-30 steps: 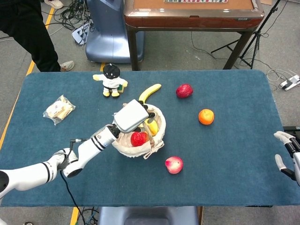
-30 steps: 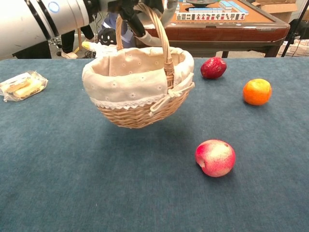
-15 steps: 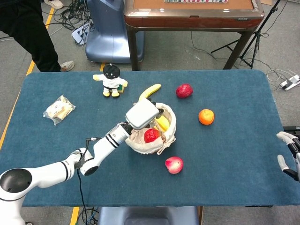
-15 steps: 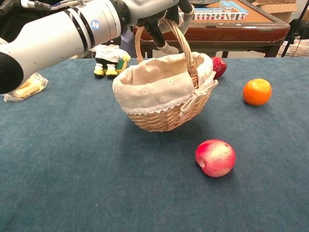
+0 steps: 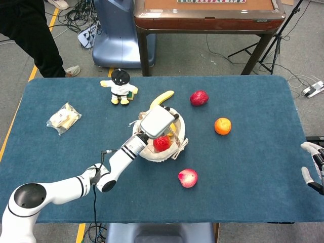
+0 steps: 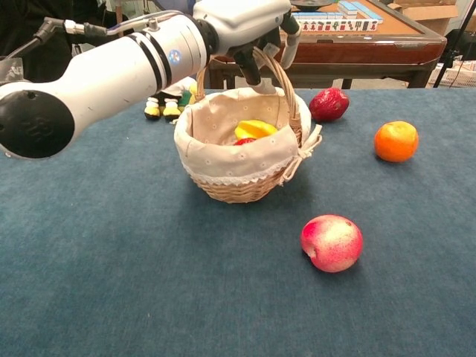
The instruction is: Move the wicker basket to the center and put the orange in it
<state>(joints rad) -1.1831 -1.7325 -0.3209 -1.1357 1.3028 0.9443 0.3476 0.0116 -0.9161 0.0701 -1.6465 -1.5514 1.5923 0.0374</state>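
The wicker basket (image 6: pixel 242 160) with a cream cloth liner sits on the table near the middle; the head view shows the basket (image 5: pixel 178 145) holding a red fruit and a yellow one. My left hand (image 6: pixel 245 18) grips its handle from above, and the head view shows that left hand (image 5: pixel 158 121) over the basket. The orange (image 5: pixel 223 125) lies on the cloth to the basket's right, apart from it; the chest view has the orange (image 6: pixel 396 141) at the right. My right hand (image 5: pixel 314 164) hangs open at the table's right edge, holding nothing.
A pink-red apple (image 6: pixel 332 242) lies in front of the basket. A dark red fruit (image 5: pixel 199 97) and a banana (image 5: pixel 162 98) lie behind it. A small doll (image 5: pixel 120 86) and a snack packet (image 5: pixel 63 118) sit at the left. A wooden table (image 5: pixel 207 15) stands beyond.
My left hand carried the basket to the right and away from me, then lowered it from the air onto the table. The right hand hardly moved.
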